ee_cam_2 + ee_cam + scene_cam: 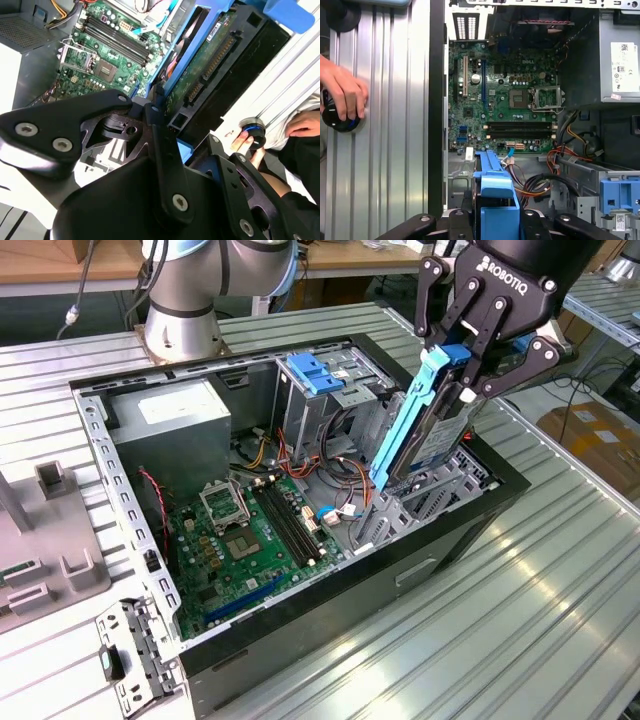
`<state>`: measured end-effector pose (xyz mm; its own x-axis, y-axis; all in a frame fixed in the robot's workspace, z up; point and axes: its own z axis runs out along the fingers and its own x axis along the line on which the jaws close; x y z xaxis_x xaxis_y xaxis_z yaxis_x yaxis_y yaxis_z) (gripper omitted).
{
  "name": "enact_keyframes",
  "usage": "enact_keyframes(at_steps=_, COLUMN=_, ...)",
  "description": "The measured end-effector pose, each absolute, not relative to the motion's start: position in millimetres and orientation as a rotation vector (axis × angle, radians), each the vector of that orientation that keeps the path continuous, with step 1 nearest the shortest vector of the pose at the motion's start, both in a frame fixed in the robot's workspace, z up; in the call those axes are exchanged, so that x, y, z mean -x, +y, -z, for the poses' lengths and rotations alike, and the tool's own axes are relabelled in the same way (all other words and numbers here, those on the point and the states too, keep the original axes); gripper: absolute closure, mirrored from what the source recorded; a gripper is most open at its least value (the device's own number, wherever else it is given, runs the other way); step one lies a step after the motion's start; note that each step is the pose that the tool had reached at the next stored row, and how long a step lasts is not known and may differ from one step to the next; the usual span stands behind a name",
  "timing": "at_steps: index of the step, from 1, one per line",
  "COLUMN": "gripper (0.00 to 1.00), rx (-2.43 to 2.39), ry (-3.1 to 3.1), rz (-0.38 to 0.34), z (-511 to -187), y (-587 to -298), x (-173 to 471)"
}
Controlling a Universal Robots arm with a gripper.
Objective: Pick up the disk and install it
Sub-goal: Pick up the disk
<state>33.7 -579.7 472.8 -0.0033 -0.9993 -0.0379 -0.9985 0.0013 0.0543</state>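
The disk (432, 440), a dark drive edged by a blue plastic carrier frame (406, 425), stands steeply tilted over the drive bay at the exterior view's right end of the open computer case (300, 625). My gripper (470, 365) is shut on its upper end, with black fingers on either side. The disk's lower end reaches down among the metal bay walls. Its green circuit board and connector (200, 75) show in the second wrist view. In the first wrist view the blue carrier (495, 192) sits between my fingers (540, 222), off to the side of the motherboard (505, 100).
Inside the case lie the grey power-supply box (170, 425), the motherboard (250, 530), loose cables (330, 475) and a light-blue bracket (315, 370) on another bay. A person's hand (342, 90) rests on a black knob (337, 120) beside the case. Grey fixtures (50, 540) stand at the exterior view's left.
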Motion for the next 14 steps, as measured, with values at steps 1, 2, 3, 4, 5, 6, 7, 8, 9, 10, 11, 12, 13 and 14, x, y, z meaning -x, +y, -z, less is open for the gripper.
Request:
enact_keyframes(at_steps=1, gripper=0.63, rx=-2.210, ry=-2.215, rz=0.102, z=-473, y=-580, x=-35)
enact_keyframes(at_steps=2, gripper=0.63, rx=-2.210, ry=-2.214, rz=0.102, z=-473, y=-580, x=-36)
enact_keyframes(at_steps=3, gripper=0.63, rx=-2.210, ry=-2.214, rz=0.102, z=-473, y=-580, x=-37)
enact_keyframes(at_steps=4, gripper=0.63, rx=-2.210, ry=-2.214, rz=0.102, z=-473, y=-581, x=-40)
enact_keyframes(at_steps=5, gripper=0.63, rx=-2.210, ry=-2.214, rz=0.102, z=-473, y=-581, x=-41)
enact_keyframes(at_steps=6, gripper=0.63, rx=-2.210, ry=-2.214, rz=0.102, z=-473, y=-581, x=-43)
enact_keyframes(at_steps=7, gripper=0.63, rx=-2.210, ry=-2.214, rz=0.102, z=-473, y=-582, x=-44)
enact_keyframes(at_steps=8, gripper=0.63, rx=-2.210, ry=-2.214, rz=0.102, z=-473, y=-582, x=-45)
enact_keyframes(at_steps=9, gripper=0.63, rx=-2.210, ry=-2.214, rz=0.103, z=-472, y=-582, x=-46)
enact_keyframes(at_steps=10, gripper=0.63, rx=-2.210, ry=-2.214, rz=0.103, z=-472, y=-583, x=-47)
enact_keyframes(at_steps=11, gripper=0.63, rx=-2.210, ry=-2.214, rz=0.103, z=-472, y=-583, x=-49)
enact_keyframes(at_steps=12, gripper=0.63, rx=-2.210, ry=-2.214, rz=0.103, z=-472, y=-583, x=-50)
enact_keyframes(at_steps=13, gripper=0.63, rx=-2.210, ry=-2.213, rz=0.103, z=-472, y=-584, x=-52)
enact_keyframes(at_steps=14, gripper=0.63, rx=-2.211, ry=-2.213, rz=0.103, z=-472, y=-584, x=-53)
